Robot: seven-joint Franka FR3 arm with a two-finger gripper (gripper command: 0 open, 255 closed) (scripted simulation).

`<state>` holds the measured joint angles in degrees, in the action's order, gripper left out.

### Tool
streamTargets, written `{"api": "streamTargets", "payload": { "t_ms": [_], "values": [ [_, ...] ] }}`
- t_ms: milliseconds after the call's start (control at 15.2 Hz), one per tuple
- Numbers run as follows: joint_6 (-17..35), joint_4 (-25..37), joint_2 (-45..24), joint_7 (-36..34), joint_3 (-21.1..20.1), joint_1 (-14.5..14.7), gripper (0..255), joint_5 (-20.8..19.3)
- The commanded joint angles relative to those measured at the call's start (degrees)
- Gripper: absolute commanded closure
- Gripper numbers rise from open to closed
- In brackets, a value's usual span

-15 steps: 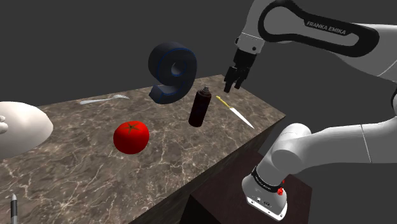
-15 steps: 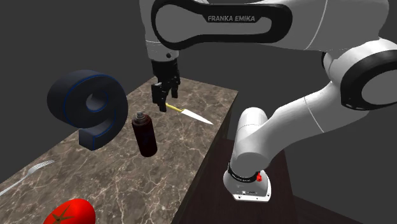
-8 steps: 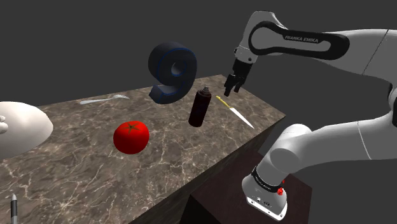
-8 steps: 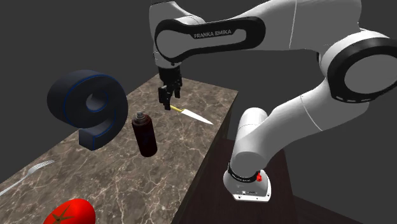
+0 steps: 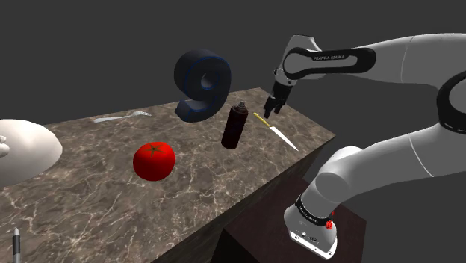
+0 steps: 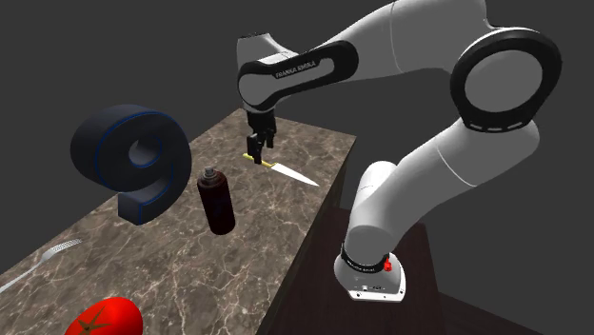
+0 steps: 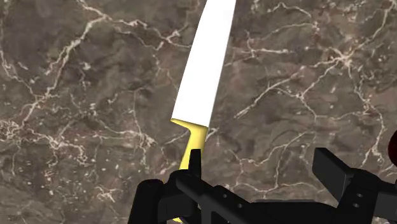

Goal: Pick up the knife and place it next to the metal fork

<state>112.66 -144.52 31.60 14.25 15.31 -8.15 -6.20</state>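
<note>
1. Knife [image 5: 278, 134] [image 6: 287, 172] [image 7: 207, 69]: yellow handle, white blade. It lies flat on the marbled counter [image 5: 104, 205] [image 6: 171, 276], near the dark bottle [image 5: 234, 125] [image 6: 217, 202] on the shoulder view's right of it. The handle end is nearer the bottle and the tip points away toward the counter's edge.
2. Gripper [image 5: 267, 110] [image 6: 255, 150] [image 7: 261, 175]: low over the knife's handle end, nearer the bottle than the handle. In the wrist view the 2 fingers are spread. The handle sits right by 1 finger, the other stands clear of it, and nothing is pinched.
3. Fork [image 5: 123, 116] [image 6: 38, 262]: grey, flat on the counter, well apart from the bottle and past the figure 9.
4. Figure 9 [image 5: 202, 84] [image 6: 133, 162]: dark blue, just behind the bottle.
5. Tomato [image 5: 154, 161] [image 6: 105, 319]: red, on the bottle's side away from the knife.
</note>
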Motion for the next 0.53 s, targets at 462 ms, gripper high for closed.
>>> {"api": "streamTargets", "payload": {
  "t_ms": [462],
  "values": [
    [10.1, -1.1, -8.4, 4.7, 4.8, -1.2, 0, -1.3]
  ]
}}
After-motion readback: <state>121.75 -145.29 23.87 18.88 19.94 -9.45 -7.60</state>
